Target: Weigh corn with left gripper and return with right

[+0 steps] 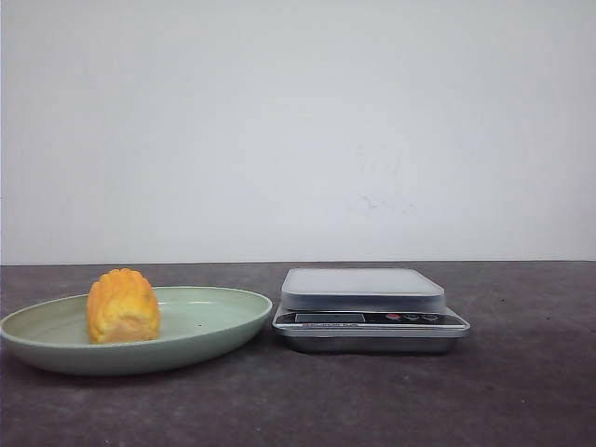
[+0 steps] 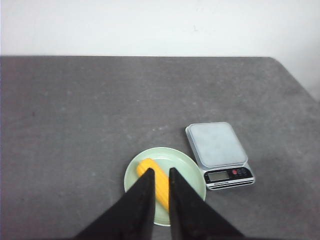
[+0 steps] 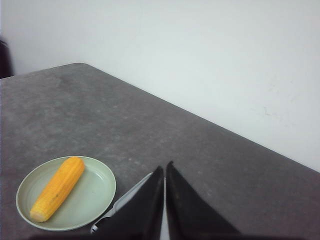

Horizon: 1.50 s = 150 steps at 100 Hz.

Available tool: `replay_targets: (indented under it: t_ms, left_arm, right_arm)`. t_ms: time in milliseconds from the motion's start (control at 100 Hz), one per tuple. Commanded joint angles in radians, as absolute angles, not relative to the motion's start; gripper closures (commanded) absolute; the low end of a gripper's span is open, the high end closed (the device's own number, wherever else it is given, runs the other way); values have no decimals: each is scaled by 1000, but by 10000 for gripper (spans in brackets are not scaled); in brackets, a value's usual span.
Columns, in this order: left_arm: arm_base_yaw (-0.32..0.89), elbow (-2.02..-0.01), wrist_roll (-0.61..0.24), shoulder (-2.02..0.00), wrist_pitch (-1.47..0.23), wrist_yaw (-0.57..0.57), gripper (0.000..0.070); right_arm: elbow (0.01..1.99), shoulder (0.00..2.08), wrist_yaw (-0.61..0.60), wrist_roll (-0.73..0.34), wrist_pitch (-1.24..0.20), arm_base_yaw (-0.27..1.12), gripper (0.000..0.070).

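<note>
The corn (image 1: 123, 305) is a yellow-orange cob lying on a pale green plate (image 1: 214, 321) at the table's left. In the left wrist view the corn (image 2: 160, 186) lies on the plate (image 2: 187, 170) far below my left gripper (image 2: 161, 171). That gripper's black fingers stand a narrow gap apart and hold nothing. My right gripper (image 3: 164, 167) is shut and empty, high over the scale (image 3: 127, 198), with the corn (image 3: 57, 188) off to one side. Neither gripper shows in the front view.
A silver kitchen scale (image 1: 363, 289) with a grey platform stands just right of the plate; it also shows in the left wrist view (image 2: 216, 144). The table (image 1: 521, 391) is dark grey. A white wall runs behind it.
</note>
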<state>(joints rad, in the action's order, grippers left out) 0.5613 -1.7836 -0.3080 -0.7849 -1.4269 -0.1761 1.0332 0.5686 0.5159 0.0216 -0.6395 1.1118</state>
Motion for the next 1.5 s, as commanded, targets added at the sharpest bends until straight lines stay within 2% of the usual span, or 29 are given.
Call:
replay_targets:
  t_ms: [0,610,820,990,1130,1200,1290,1490]
  left_arm:
    - [568,-1802,-337,-790,-1476,-172,700]
    - [568,-1802,-337,-790,-1476,-172,700]
    - [568,-1802,-337,-790,-1476,-172,700]
    - [568,-1802,-337,-790,-1476,-172,700]
    - [568,-1802,-337,-790,-1476,-172,700]
    - [568,-1802,-337,-790,-1476,-172,700]
    - [568,-1802,-337,-790,-1476,-172,700]
    - [568,-1802,-337,-790,-1476,-172,700]
  right_arm:
    - [1047,572,518,4,-629,1124,700]
    - [1047,570,524,4,-625,1123,700]
    - [1046,570,521,4,-622,1068,700]
    - [1046,557,505,3,-630,920,700]
    - [1012,538,340,4,-675,729,700]
    - [966,511,265,14,-675,626,700]
    - [888,454,245,67,-675,519,700]
    - [664,273,202,67,-673,385,700]
